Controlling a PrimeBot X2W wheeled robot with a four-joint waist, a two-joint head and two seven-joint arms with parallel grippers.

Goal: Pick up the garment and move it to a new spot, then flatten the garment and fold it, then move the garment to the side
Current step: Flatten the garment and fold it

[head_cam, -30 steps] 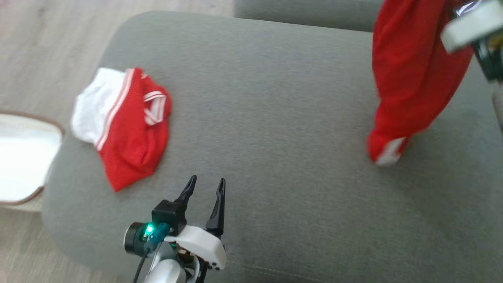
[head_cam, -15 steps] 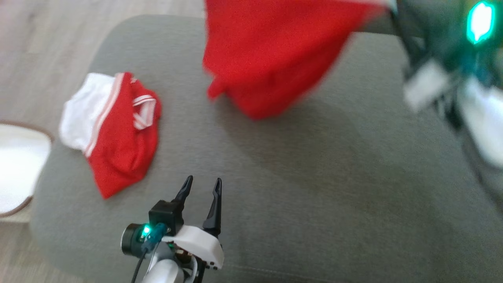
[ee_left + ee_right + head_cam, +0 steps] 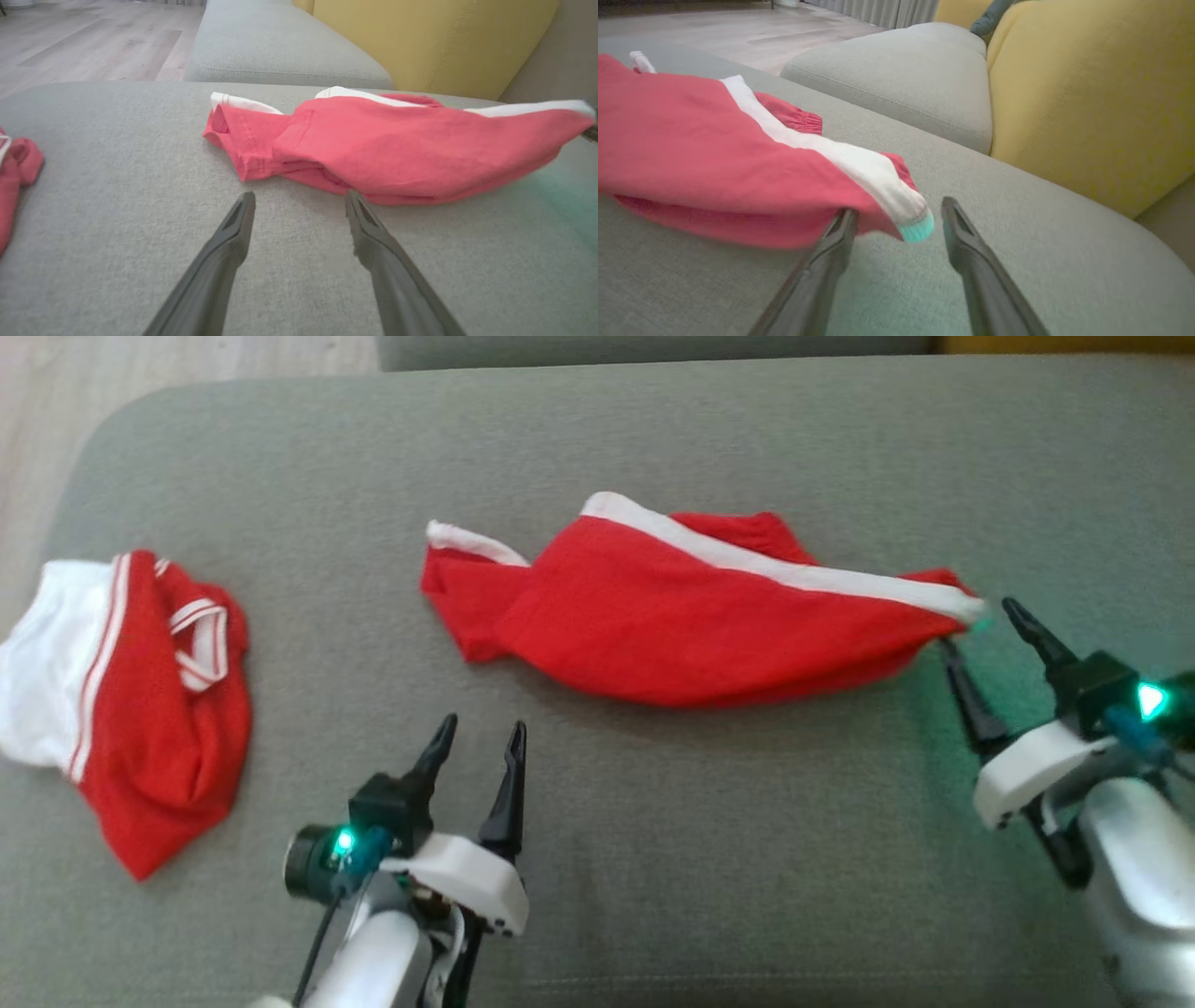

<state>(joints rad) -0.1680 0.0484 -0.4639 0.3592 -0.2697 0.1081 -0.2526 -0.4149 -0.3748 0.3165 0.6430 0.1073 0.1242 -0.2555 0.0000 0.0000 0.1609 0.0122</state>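
— Grippers?
— Left gripper [image 3: 483, 726]: near the cushion's [image 3: 709, 859] front edge, fingers apart, nothing between them. Right gripper [image 3: 978, 625]: toward the right edge, fingers apart, with the garment's [image 3: 691, 616] white-trimmed tip lying loose between them.
— Garment position?
— Red with a white stripe, rumpled across the cushion's middle, just beyond the left gripper.
— Anything else?
— Shorts [image 3: 159, 709], red and white, at the left edge, well apart. Yellow backrest [image 3: 420, 42] past the far edge.
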